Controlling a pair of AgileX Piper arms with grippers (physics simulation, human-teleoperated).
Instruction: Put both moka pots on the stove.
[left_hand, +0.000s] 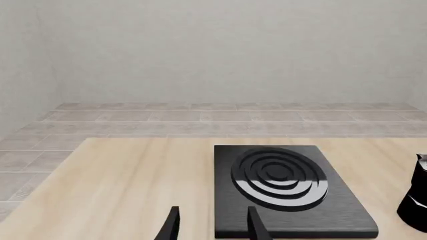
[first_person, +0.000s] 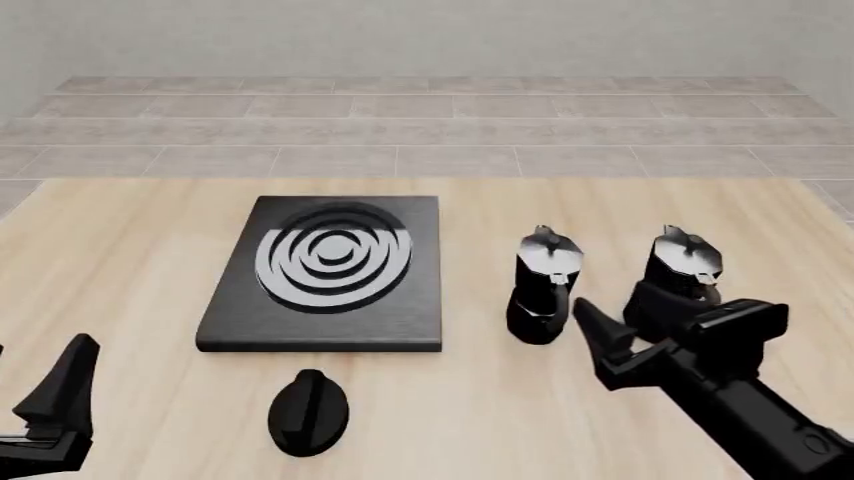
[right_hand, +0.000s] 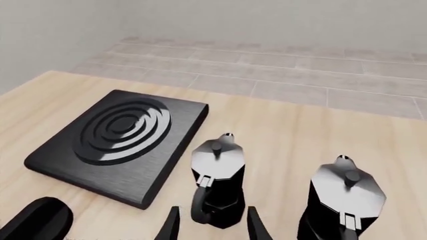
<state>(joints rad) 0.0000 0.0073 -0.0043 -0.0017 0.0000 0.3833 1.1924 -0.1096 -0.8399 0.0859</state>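
On the table, I am seeing both moka pots (first_person: 543, 285) (first_person: 679, 281) standing right of the stove (first_person: 328, 272); right gripper (first_person: 638, 344) and left gripper (left_hand: 210, 223) are hanging open, holding nothing.

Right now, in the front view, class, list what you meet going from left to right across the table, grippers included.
Left gripper → stove → left pot → right pot. The knob and the right gripper overlap others in this order, so they are left out.
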